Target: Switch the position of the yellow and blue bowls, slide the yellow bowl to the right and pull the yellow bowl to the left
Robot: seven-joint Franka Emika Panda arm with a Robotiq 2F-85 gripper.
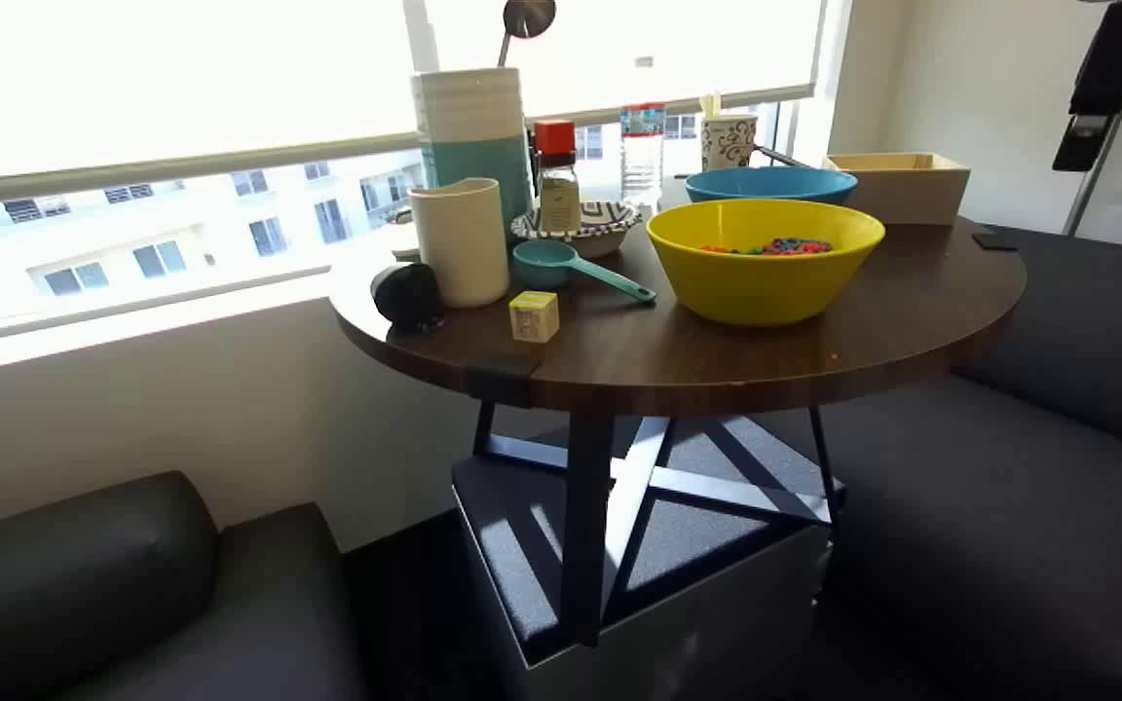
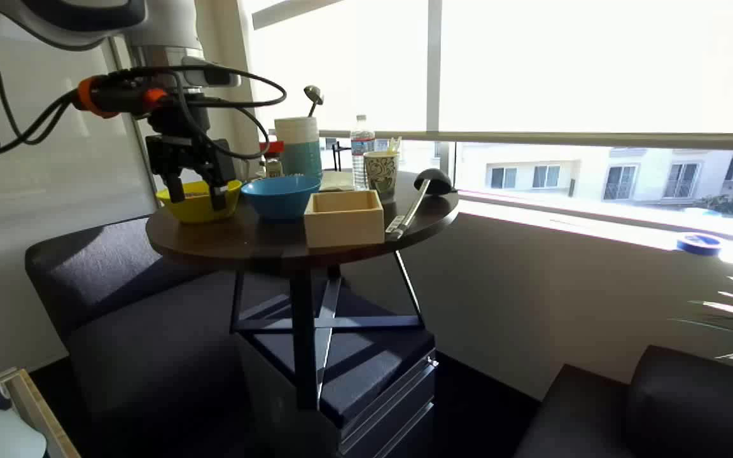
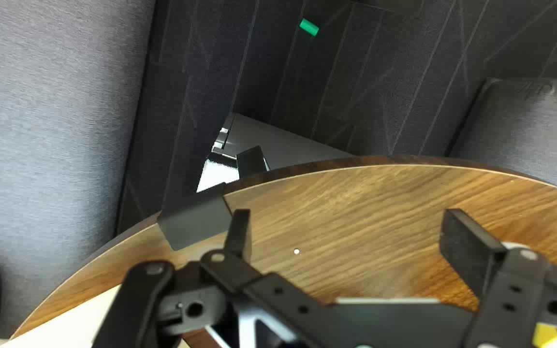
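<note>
The yellow bowl [image 1: 766, 268] holds small red and blue pieces and stands on the round brown table [image 1: 697, 375]. The blue bowl [image 1: 766, 183] stands just behind it in that exterior view. In an exterior view the yellow bowl [image 2: 198, 207] is at the table's left and the blue bowl [image 2: 280, 198] is right beside it. My gripper [image 2: 198, 197] is open, and its fingertips overlap the yellow bowl there; their distance to it cannot be told. In the wrist view my gripper [image 3: 346, 227] is open and empty over bare tabletop. The blue bowl is out of the wrist view.
A wooden box [image 2: 344, 226] stands beside the blue bowl, with a ladle [image 2: 420, 197] and patterned cup [image 2: 380, 173] near it. A teal scoop [image 1: 576, 268], yellow cube [image 1: 534, 316] and white cup [image 1: 464, 243] stand beside the yellow bowl. A bottle [image 1: 642, 161] stands behind.
</note>
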